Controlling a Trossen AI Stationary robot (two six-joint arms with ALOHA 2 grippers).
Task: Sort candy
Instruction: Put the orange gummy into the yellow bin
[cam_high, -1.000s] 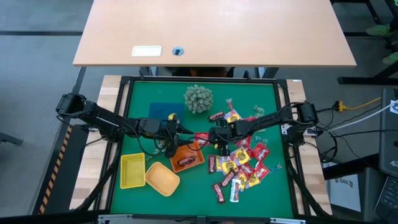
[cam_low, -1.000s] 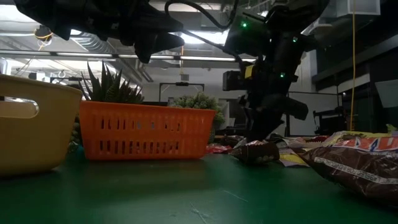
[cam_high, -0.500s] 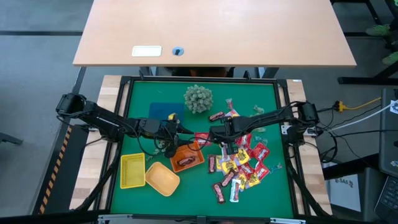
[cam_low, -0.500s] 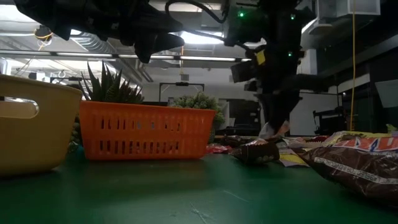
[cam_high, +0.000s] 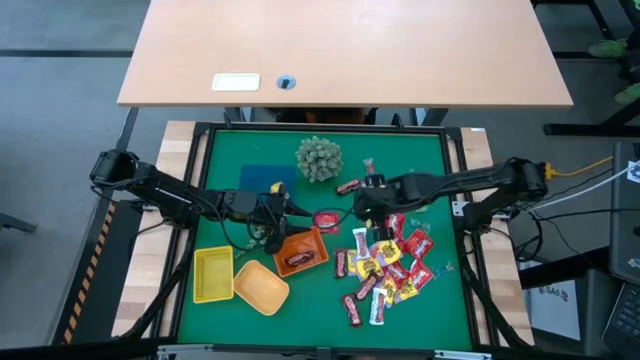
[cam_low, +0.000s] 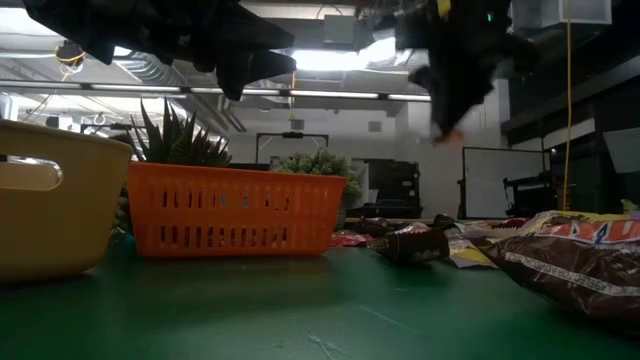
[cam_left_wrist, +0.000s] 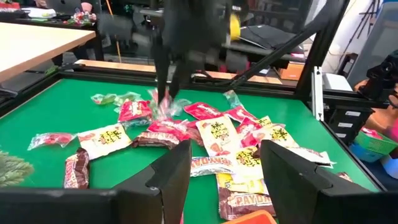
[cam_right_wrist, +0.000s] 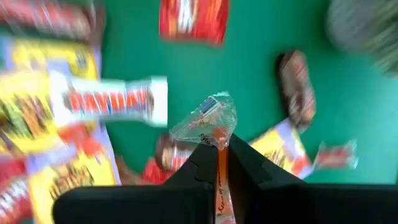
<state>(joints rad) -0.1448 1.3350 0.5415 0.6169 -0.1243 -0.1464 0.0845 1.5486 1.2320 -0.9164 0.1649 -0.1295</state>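
Note:
The candy lies as a pile (cam_high: 388, 265) of red, yellow and brown packets on the right half of the green mat. My right gripper (cam_high: 367, 204) hangs above the pile's far-left edge, shut on a small clear-wrapped candy (cam_right_wrist: 208, 121). The low view shows it high over the mat (cam_low: 449, 118). My left gripper (cam_high: 279, 213) waits open over the far-left corner of the orange tray (cam_high: 312, 243), its fingers apart (cam_left_wrist: 227, 177) with nothing between them. One dark brown bar (cam_high: 296, 260) lies in the orange tray. My right gripper pinches the clear wrapper's narrow end (cam_right_wrist: 217, 139) between its two fingers. The fingers come from above, pointing steeply down. The wrapper's crinkled body sticks out beyond the fingertips, lifted clear of the mat and the pile.
A yellow basket (cam_high: 212, 274) and a yellow tub (cam_high: 262, 288) stand near the front left, beside the orange tray. A spiky pale green plant ball (cam_high: 318, 158) sits at the far middle. Loose packets (cam_high: 348, 186) lie between it and the pile. A raised frame (cam_high: 200, 140) rims the mat.
My right gripper, shut throughout, has risen from the pile's edge and drawn a little toward the table's far edge, carrying the small clear-wrapped candy up clear of the mat. The brown packet beside it has stayed on the mat.

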